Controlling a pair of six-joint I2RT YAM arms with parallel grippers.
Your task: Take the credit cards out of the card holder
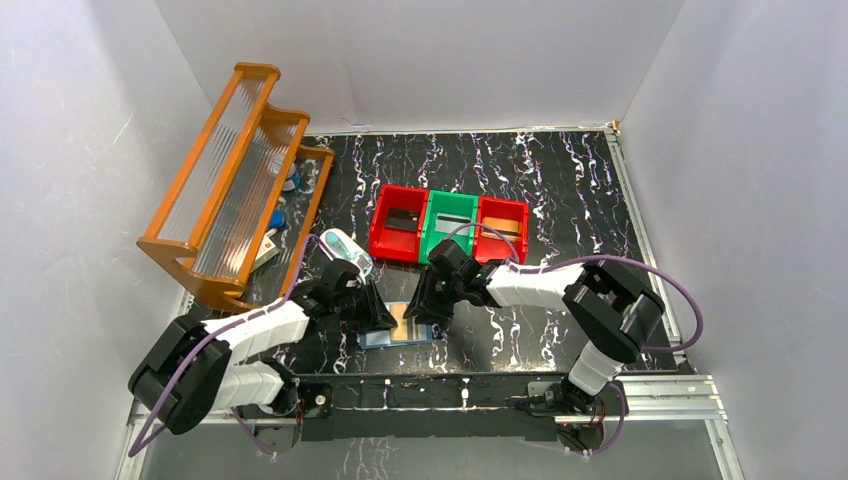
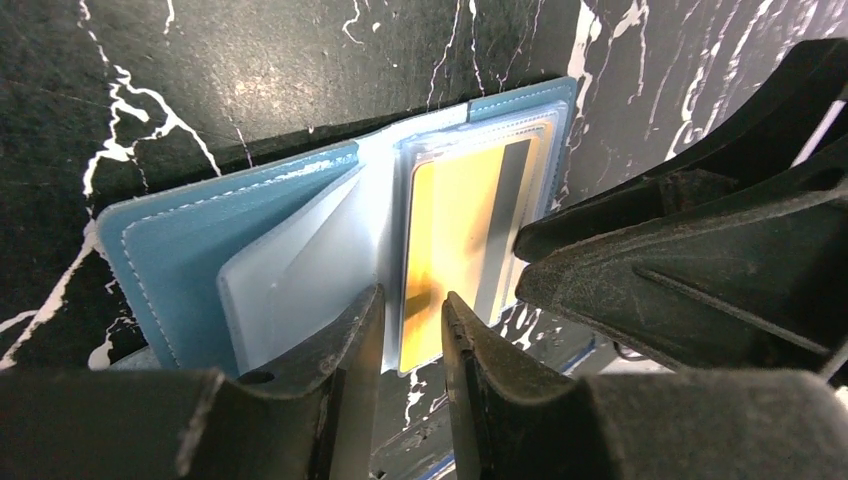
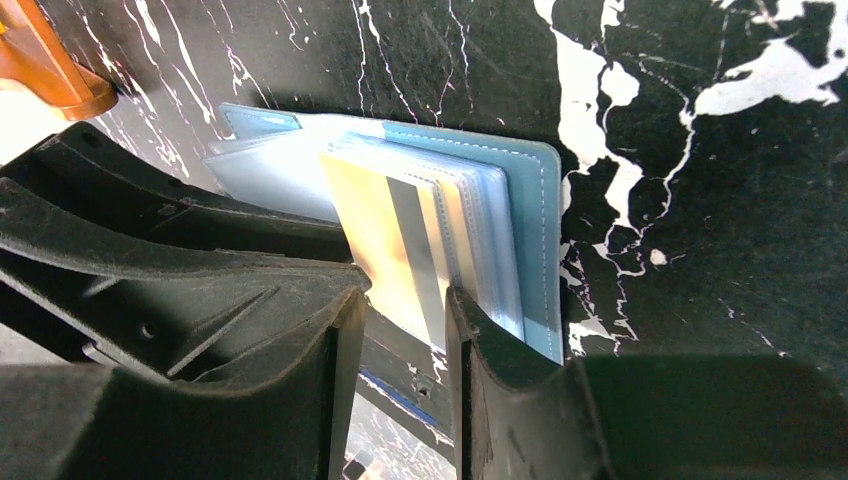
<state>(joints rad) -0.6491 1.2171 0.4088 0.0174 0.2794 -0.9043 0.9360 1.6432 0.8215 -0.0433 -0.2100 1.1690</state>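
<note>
Overhead, the open card holder lies on the table between left tool and right tool; left wrist: left tool is closing on its sleeve edge; right wrist: right tool straddles the tan-orange card, whether gripping I cannot tell; pulling this card looks in hand, next needing a firm pinch and straight draw.

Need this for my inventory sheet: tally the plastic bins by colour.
Red bins: 2
Green bin: 1
Total: 3
</note>
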